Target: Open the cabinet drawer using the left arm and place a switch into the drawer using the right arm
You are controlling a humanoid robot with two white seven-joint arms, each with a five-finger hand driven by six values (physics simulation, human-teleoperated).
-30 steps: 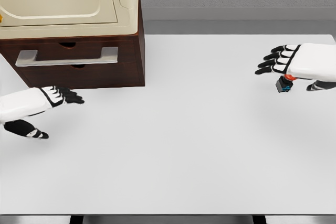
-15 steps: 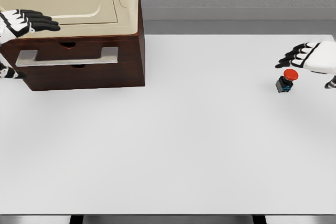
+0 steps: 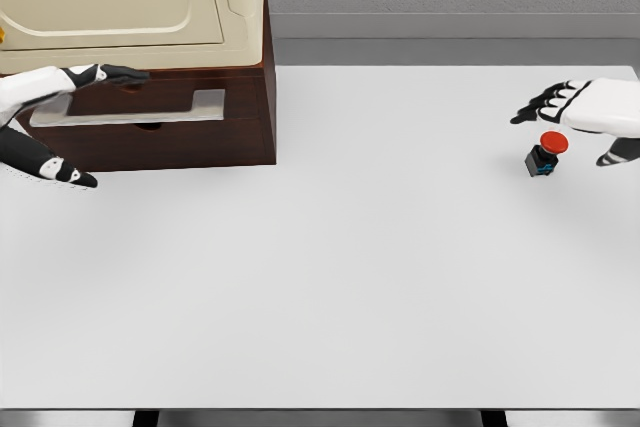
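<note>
hands apart, drawer shut

the left hand point(image 3: 45, 112) hangs with fingers spread in front of the cabinet drawer point(image 3: 140, 107), over its silver handle point(image 3: 150, 112). the right hand point(image 3: 585, 112) hovers open just above the red-topped switch point(image 3: 545, 152) on the white table point(image 3: 330, 267).

Bright, even, sharp render; faint soft shadows.

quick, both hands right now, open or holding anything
Left hand: open, holding nothing, in front of the drawer.
Right hand: open, holding nothing, just above the switch.
</note>
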